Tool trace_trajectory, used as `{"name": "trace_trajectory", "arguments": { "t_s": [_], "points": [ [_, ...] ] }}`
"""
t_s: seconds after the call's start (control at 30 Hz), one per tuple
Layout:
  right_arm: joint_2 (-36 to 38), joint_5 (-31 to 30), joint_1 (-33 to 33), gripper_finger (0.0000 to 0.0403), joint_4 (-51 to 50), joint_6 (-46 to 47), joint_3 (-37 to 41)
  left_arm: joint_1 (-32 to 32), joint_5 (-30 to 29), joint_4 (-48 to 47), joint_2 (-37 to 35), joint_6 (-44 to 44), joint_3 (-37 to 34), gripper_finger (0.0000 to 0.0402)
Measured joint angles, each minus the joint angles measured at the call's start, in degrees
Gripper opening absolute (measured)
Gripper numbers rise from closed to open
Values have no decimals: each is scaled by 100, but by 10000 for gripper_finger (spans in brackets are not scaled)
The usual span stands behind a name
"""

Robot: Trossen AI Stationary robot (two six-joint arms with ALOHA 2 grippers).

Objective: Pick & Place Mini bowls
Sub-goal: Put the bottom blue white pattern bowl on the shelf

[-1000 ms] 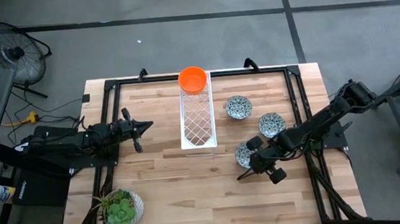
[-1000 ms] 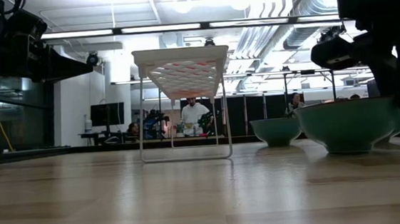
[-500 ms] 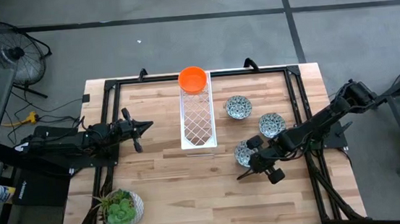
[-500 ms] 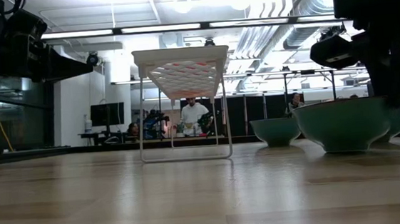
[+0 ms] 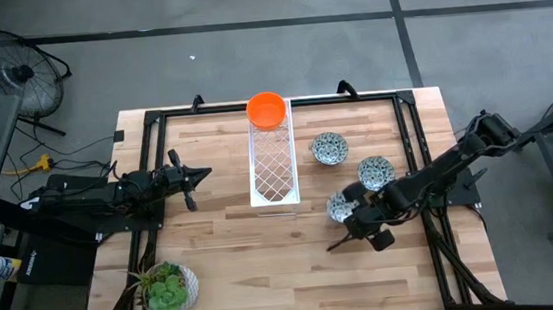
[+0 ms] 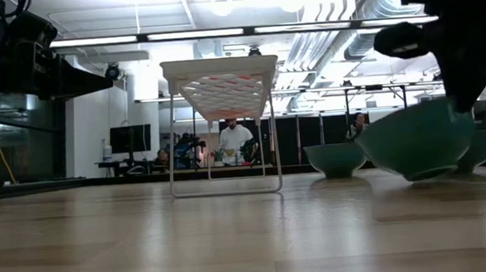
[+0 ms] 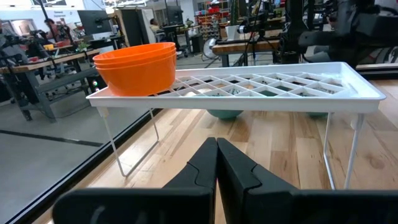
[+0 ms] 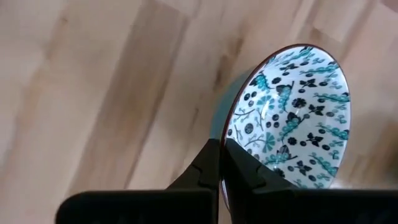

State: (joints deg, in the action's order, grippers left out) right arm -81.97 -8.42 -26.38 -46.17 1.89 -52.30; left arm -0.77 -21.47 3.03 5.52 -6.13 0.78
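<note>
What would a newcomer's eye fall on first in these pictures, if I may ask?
Probably the right gripper, near the table's right side, pinching the rim of a patterned bowl that is tilted and lifted off the wood. Next, the bright orange bowls stacked at the far end of the white rack in the middle. The left gripper waits shut at the left.

Grey concrete floor [image 5: 248, 57], black fan [image 5: 13, 73], ceiling pipes [image 6: 337, 7]

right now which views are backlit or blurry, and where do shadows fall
Low view: bright ceiling lights behind leave the right gripper a black silhouette over its tilted patterned bowl. Right wrist view: the wood around the bowl is soft. High view: even light, only faint shadow under the white rack.
</note>
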Motion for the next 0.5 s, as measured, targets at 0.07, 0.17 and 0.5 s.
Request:
{"name": "trace_trajectory", "arguments": {
  "t_s": [0.07, 0.17, 0.5],
  "points": [
    [0, 10, -4, 3, -3, -5, -34, 2, 2, 2, 0, 0, 0, 1],
    [0, 89, -4, 3, 6, -17, 11, 1, 1, 2, 0, 0, 0, 1],
    [9, -313, -73, 2, 17, 17, 75, 1, 0, 1, 0, -1, 0, 1]
  ]
}}
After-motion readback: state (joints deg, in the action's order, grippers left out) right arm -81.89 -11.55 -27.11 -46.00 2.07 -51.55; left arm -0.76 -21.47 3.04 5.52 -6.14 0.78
